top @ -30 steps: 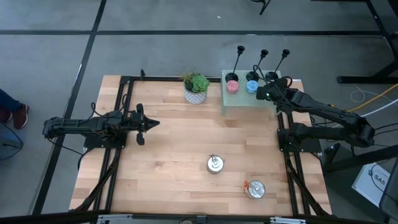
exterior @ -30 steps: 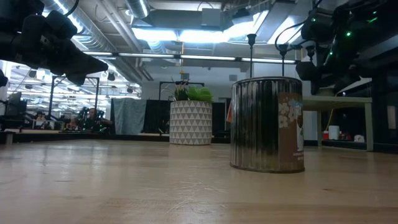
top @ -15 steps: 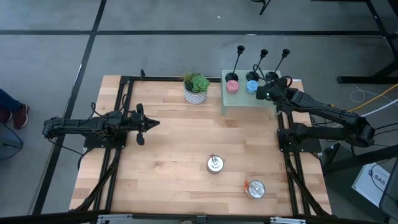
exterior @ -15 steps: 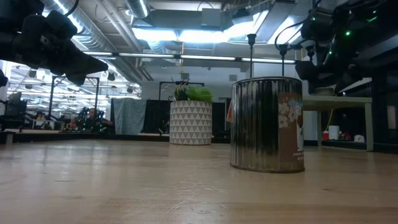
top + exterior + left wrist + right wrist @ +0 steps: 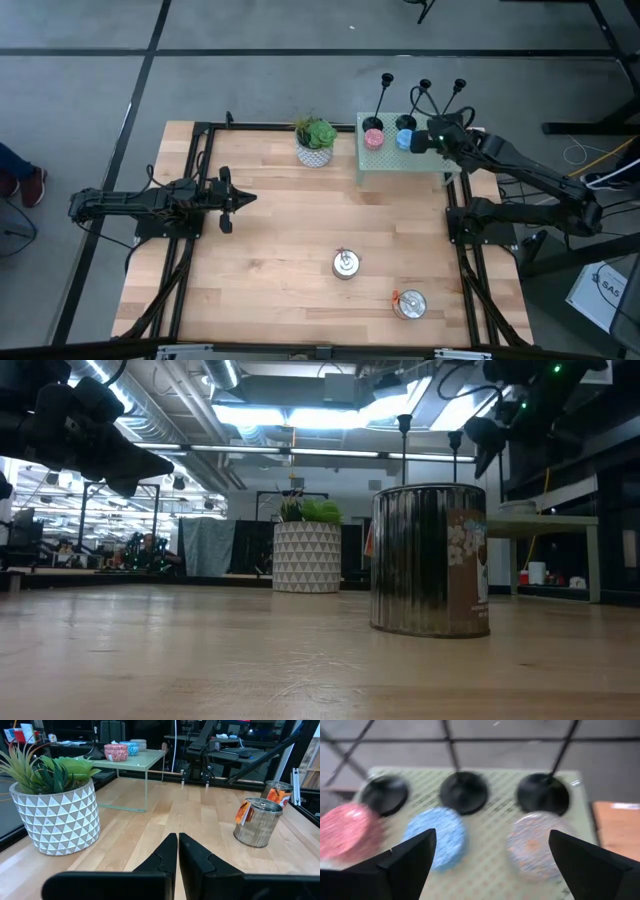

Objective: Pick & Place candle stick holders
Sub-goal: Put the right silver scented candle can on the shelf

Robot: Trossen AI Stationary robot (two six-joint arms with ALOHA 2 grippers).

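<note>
Three black candle holders (image 5: 464,791), round flat bases w/ thin stems, stand in a row at far edge of pale green stand (image 5: 385,165), far right of wood table (image 5: 280,260). Round candles in front: pink (image 5: 349,826), blue (image 5: 437,837), grey (image 5: 532,845). Right gripper (image 5: 430,138) above stand, fingers wide apart, holding nothing. Left gripper (image 5: 177,852) at left side, fingers together, empty.
</note>
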